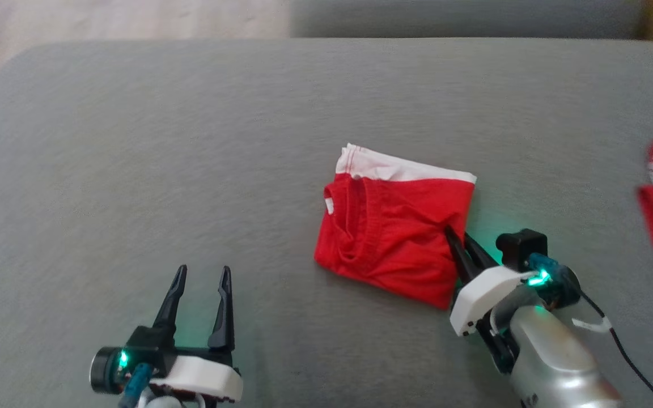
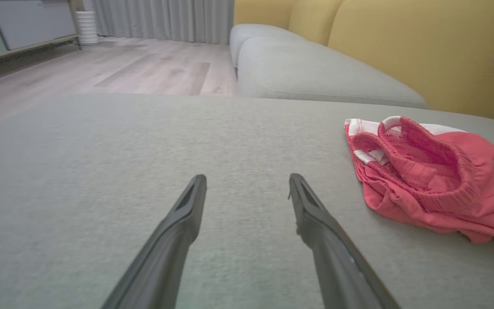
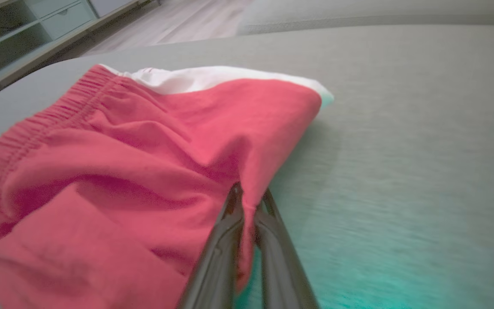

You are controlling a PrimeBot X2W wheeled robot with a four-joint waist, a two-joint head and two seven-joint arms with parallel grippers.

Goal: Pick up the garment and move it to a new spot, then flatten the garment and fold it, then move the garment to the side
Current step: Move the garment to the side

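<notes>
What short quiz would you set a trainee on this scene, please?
1. True or false: the left gripper is open and apart from the red garment.
2. In the head view, where does the right gripper pinch the red garment? A) its left edge B) its right edge C) its white band
3. Fill in: the red garment lies on a ___ cushion.

Key: 1 true; 2 B; 3 grey.

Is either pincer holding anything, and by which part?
The right pincer grips the folded red garment by its right-side edge; left pincer is open and empty.
</notes>
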